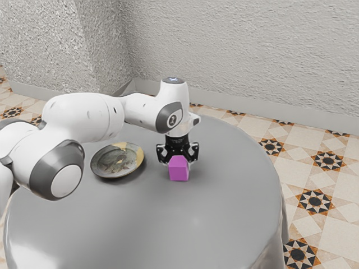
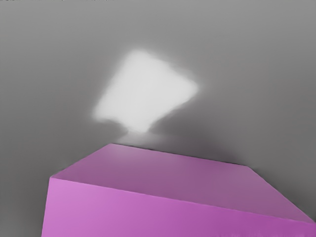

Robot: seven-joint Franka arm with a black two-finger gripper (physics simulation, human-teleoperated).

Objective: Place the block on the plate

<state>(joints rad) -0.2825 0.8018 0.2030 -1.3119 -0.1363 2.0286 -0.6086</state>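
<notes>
One magenta block (image 1: 179, 170) sits just under gripper (image 1: 178, 159), on or close above grey table (image 1: 207, 213), well apart from plate (image 1: 117, 160). Whether gripper clasps block or is released, cannot tell. Block looks rigid, probably light, hardly fragile; smooth faces might slip. Best hold: two opposite upright sides, squarely, around mid-height, keeping underside free for level set-down.
</notes>
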